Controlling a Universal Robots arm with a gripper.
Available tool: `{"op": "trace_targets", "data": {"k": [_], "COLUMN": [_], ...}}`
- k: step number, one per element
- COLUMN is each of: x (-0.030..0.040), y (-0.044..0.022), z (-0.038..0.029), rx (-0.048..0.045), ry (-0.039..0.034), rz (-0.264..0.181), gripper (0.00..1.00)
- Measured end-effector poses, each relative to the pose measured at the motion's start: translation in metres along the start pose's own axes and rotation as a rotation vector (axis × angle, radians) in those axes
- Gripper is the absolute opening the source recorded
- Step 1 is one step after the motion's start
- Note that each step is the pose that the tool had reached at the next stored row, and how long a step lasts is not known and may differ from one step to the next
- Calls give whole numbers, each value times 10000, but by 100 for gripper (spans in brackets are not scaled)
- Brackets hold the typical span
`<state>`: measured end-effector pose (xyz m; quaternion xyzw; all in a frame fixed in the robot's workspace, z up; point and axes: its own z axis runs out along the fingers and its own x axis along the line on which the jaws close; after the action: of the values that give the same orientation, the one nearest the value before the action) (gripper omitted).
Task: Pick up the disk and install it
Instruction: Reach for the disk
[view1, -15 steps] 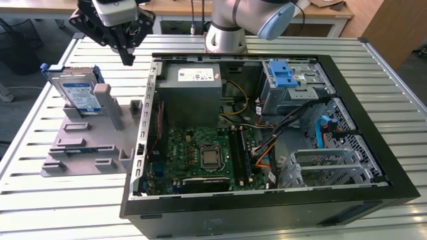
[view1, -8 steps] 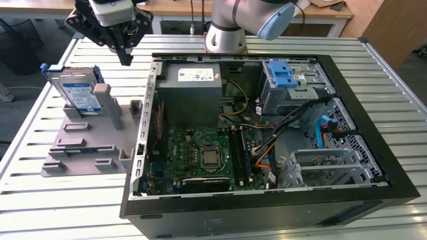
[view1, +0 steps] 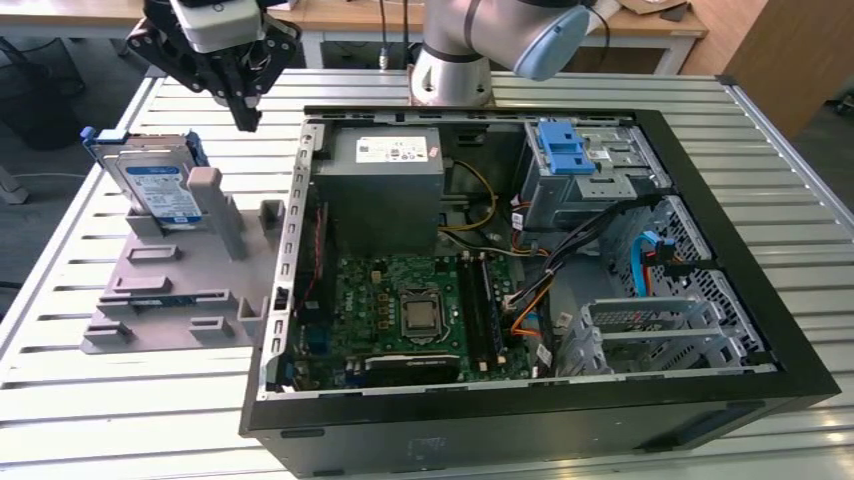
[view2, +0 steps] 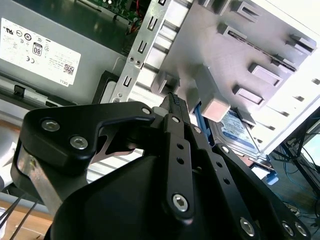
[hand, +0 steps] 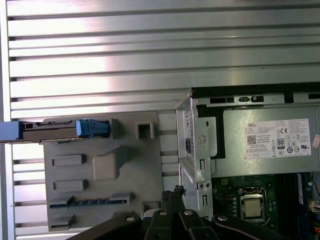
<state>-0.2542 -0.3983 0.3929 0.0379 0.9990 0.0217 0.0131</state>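
Your gripper hung above the table, between the disk and the open computer case, its fingers pressed together and holding nothing. The disk stood on edge in the grey fixture, leaning on a post, well apart from the case. Had you come straight down closed, you would have ended up beside the disk and the post. The thin blue bracket, seen edge-on in the first wrist view, possibly offered a poor hold.
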Motion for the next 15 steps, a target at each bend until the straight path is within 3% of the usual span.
{"op": "trace_targets", "data": {"k": [15], "x": [65], "y": [-5], "z": [0], "rx": [0], "ry": [-1], "rz": [0], "gripper": [11]}}
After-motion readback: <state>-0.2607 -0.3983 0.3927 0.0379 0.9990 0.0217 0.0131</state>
